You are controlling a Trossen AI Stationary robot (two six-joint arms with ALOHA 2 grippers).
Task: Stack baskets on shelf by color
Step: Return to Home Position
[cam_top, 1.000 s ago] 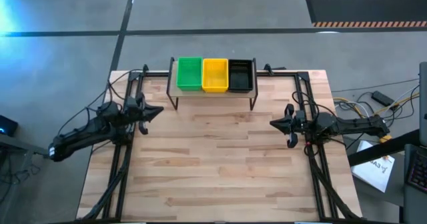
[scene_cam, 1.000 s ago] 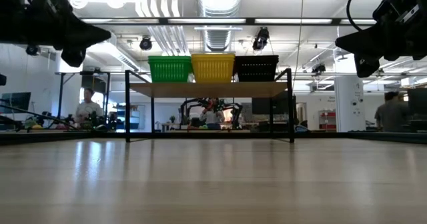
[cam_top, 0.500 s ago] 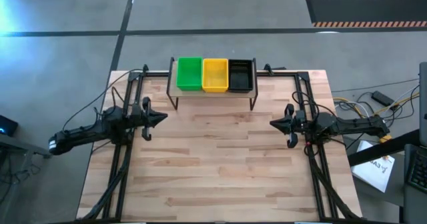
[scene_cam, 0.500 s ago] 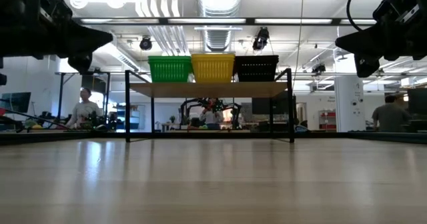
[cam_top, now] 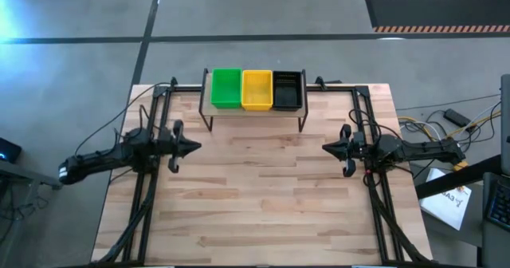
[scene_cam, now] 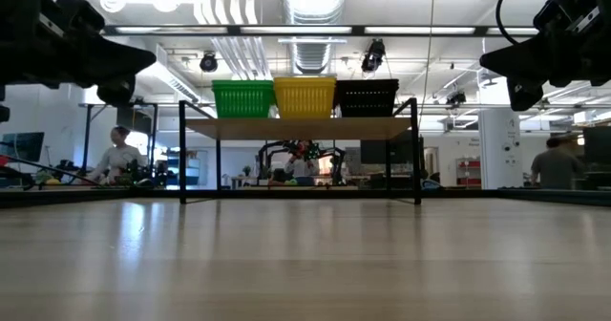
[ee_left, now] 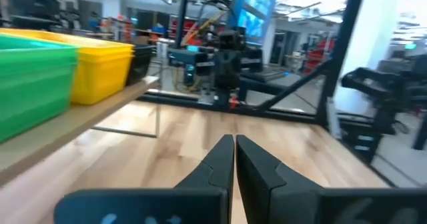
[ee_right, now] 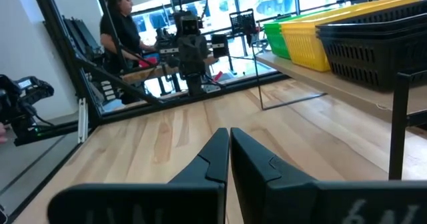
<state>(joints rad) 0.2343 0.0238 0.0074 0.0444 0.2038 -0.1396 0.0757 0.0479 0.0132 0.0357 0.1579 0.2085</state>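
On the shelf at the table's far edge stand three baskets side by side: green, yellow and black. The low view shows them as green, yellow and black on the plank. My left gripper hovers shut above the table's left side, pointing level toward the right. My right gripper hovers shut over the right side, pointing level toward the left. Both are empty; the wrist views show the left gripper and the right gripper with fingers together.
Black frame rails run along both table sides under the arms. Bare wood tabletop lies between the arms and toward the near edge. Cables and a paper sheet lie off the table's right. A person stands in the room beyond.
My left gripper has swung a little toward the table's near edge and sunk slightly, turning toward the right side; it stays shut and empty. The baskets stay where they were.
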